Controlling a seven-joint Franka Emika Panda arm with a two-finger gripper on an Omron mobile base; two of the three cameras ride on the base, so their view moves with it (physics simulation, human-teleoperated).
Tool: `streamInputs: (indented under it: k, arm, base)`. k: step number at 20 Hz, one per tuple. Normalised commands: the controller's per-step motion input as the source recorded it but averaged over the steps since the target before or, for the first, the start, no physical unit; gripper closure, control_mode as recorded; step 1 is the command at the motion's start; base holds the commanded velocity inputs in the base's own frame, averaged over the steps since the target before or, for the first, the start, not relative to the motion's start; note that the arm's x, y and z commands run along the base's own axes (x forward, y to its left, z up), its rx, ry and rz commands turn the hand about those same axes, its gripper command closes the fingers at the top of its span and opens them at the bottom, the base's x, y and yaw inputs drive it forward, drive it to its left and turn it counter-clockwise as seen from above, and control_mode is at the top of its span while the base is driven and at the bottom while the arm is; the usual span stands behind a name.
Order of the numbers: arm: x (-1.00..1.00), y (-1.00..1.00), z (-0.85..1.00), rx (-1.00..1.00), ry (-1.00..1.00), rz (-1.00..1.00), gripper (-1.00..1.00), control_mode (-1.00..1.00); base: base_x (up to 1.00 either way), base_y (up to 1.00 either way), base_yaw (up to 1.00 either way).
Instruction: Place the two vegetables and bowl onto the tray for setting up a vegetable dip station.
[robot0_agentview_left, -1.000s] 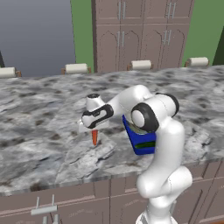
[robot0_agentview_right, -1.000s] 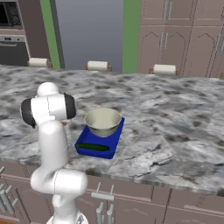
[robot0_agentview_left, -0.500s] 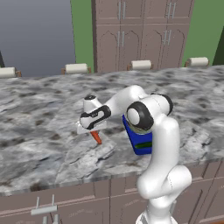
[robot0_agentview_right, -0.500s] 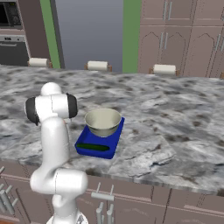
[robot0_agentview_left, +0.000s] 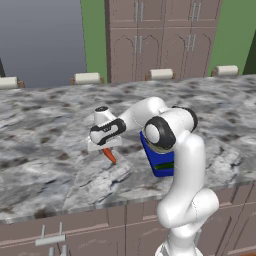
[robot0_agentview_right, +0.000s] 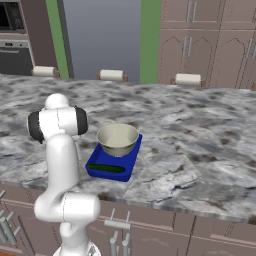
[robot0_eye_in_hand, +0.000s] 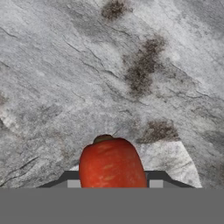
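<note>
Grey marble counter (robot0_agentview_left: 45, 150) spreads beneath us, with our gripper (robot0_agentview_left: 106, 149) clamped on the carrot (robot0_agentview_left: 109, 155). Bowl (robot0_agentview_right: 117, 140) and green vegetable (robot0_agentview_right: 106, 168) sit in the tray (robot0_agentview_right: 131, 162).

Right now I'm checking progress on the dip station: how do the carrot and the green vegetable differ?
The carrot is orange-red; the green vegetable is dark green. The carrot sits between the fingers of the tool over the bare counter, off the tray; the green vegetable already lies in the blue tray, beside the bowl. The carrot hangs steeply tilted; the green vegetable lies flat. Both are slim, elongated and small.
</note>
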Motion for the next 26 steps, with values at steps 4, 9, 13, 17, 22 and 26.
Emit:
streamInputs:
  k: [4,9,13,17,22,26]
  arm:
    - [-0.30,0.00,0.17,0.01,0.00,-0.12,1.00,-1.00]
    - [-0.35,-0.03,0.17,0.03,0.00,-0.19,1.00,-1.00]
    - [-0.39,-0.04,0.16,0.04,0.00,-0.15,1.00,-1.00]
    - [-0.39,-0.08,0.18,0.01,0.00,-0.13,1.00,-1.00]
    - [-0.38,-0.07,0.21,0.00,0.00,-0.13,1.00,-1.00]
    - [-0.41,-0.07,0.22,0.00,0.00,-0.20,1.00,-1.00]
  base:
    - [0.00,0.00,0.00]
    - [0.00,0.00,0.00]
    - [0.00,0.00,0.00]
    - [0.00,0.00,0.00]
    - [0.00,0.00,0.00]
    - [0.00,0.00,0.00]
